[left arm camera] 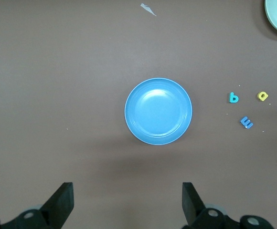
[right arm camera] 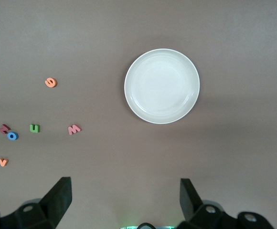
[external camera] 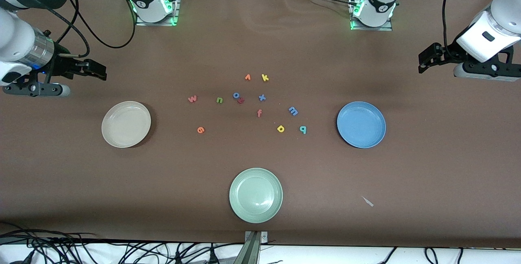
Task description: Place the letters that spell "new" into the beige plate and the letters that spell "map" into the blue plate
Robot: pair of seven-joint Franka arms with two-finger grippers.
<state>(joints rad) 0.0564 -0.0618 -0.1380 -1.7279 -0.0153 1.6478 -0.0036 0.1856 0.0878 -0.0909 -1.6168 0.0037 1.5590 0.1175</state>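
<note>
Currently both plates empty, letters mid-worktop. Left gripper (left arm camera: 127,202) over blue plate (external camera: 361,124), right gripper (right arm camera: 124,200) over beige plate (external camera: 126,124); jaws wide, empty. Approach each letter vertically, pinch narrow strokes.

My front camera sat high, facing both arm bases and taking in the whole tabletop (external camera: 260,52). My left wrist camera looked straight down from well above the blue plate (left arm camera: 158,111), which the front view shared (external camera: 361,124). My right wrist camera did likewise over the beige plate (right arm camera: 162,86), also seen from the front (external camera: 126,124).
</note>
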